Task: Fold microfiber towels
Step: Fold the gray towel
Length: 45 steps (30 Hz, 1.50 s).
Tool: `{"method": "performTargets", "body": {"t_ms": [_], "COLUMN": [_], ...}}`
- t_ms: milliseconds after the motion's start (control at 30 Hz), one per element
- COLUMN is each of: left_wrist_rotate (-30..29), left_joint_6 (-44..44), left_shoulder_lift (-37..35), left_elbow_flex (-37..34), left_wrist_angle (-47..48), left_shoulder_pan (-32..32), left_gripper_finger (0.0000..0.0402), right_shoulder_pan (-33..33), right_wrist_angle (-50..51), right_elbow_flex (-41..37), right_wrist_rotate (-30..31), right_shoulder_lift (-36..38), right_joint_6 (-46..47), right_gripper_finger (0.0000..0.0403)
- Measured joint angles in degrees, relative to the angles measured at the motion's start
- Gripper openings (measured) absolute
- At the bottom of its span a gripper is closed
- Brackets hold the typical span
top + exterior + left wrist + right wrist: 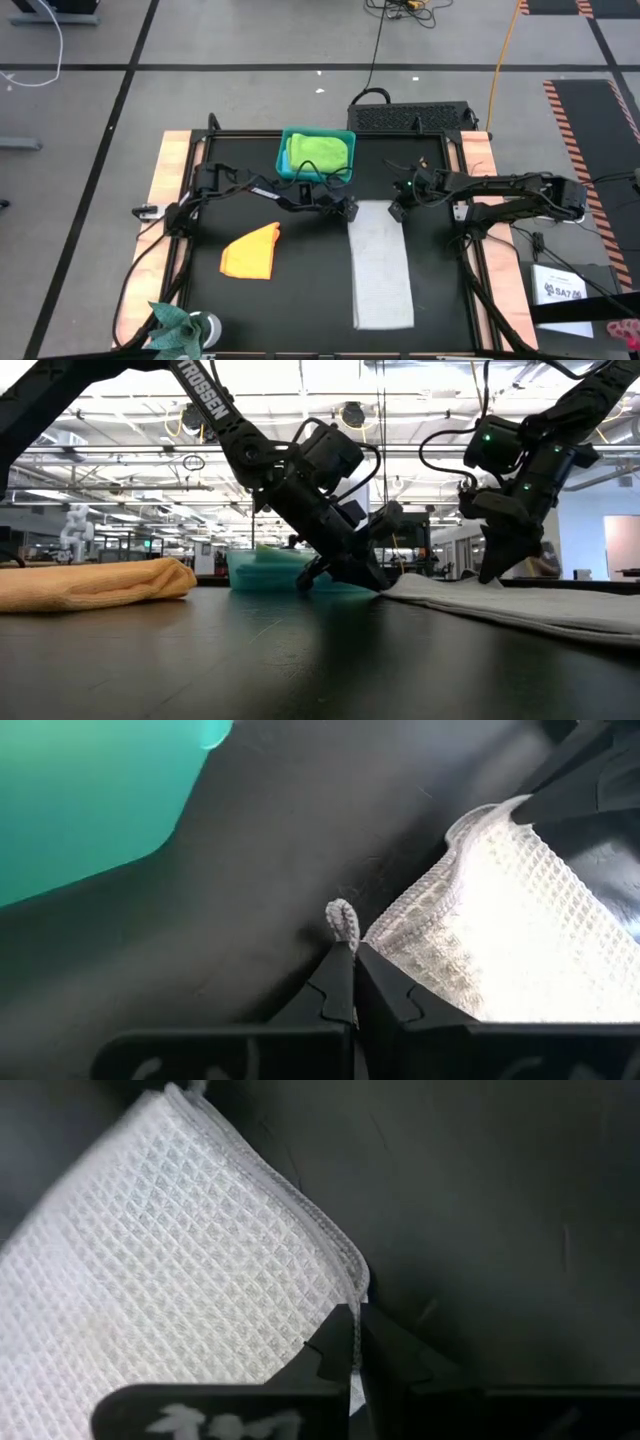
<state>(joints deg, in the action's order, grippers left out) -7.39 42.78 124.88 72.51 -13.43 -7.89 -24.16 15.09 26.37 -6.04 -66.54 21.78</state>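
A light grey waffle-weave towel (381, 265) lies on the black table as a long folded strip running from near to far. My left gripper (349, 211) is shut at its far left corner, my right gripper (397, 212) is shut at its far right corner. A folded orange-yellow towel (251, 252) rests flat to the left. A lime green towel (320, 150) lies in the teal bin (285, 160) at the far side. A potted plant (178, 322) sits at the near left edge. My left gripper pinches the grey towel's far left corner (375, 935) between its two fingers, just beside the small hanging loop (342, 920). The fingers slant down from the table's left. The towel stays on the table. My right gripper pinches the far right corner's stitched edge (350, 1285) between its two fingers, several layers showing there. The fingers (492, 572) come steeply down from the right. The towel lies flat beyond them.
The teal bin (80, 800) stands close behind my left gripper. Wooden strips (165, 180) border the table's left and right sides. A white card (560, 290) lies off the table at the near right. Black tabletop shows between the orange-yellow and grey towels.
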Motion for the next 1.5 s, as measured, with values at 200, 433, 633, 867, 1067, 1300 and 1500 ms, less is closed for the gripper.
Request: {"method": "performTargets", "body": {"t_ms": [200, 433, 633, 867, 1067, 1300, 1500], "left_wrist_rotate": [-0.5, -2.1, -1.7, -2.1, -2.0, -1.0, -0.8], "left_joint_6": [-0.3, -3.4, -2.9, -2.6, -2.1, -1.7, -0.7], "left_shoulder_lift": [-0.7, -4.4, -4.6, -4.6, -4.6, -4.6, -4.6], "left_elbow_flex": [0.0, 0.0, 0.1, 0.1, 0.1, 0.1, 0.1], "left_wrist_angle": [0.7, 5.2, 4.7, 3.6, 3.6, 0.4, -0.3], "left_shoulder_pan": [-1.3, -3.0, -3.3, -2.4, -2.4, -1.1, 1.6], "left_gripper_finger": [0.0001, 0.0001, 0.0000, 0.0000, 0.0000, 0.0000, 0.0000], "right_shoulder_pan": [-1.3, -4.6, -5.4, -3.6, 0.2, 4.0, 8.4], "right_wrist_angle": [-1.3, -0.1, 0.2, 0.2, 1.0, 6.0, 8.0], "right_elbow_flex": [0.3, 1.5, 2.2, 2.2, 2.2, 2.2, 2.2], "right_wrist_rotate": [0.3, 1.6, 1.2, -1.7, -1.7, -1.7, -1.6], "right_shoulder_lift": [0.0, 0.0, 0.0, 0.9, 5.7, 12.8, 15.4], "right_joint_6": [-1.5, -4.7, -5.5, -3.9, -1.4, 2.0, 5.0], "right_gripper_finger": [0.0001, 0.0001, 0.0001, 0.0000, 0.0000, 0.0000, 0.0000]}}
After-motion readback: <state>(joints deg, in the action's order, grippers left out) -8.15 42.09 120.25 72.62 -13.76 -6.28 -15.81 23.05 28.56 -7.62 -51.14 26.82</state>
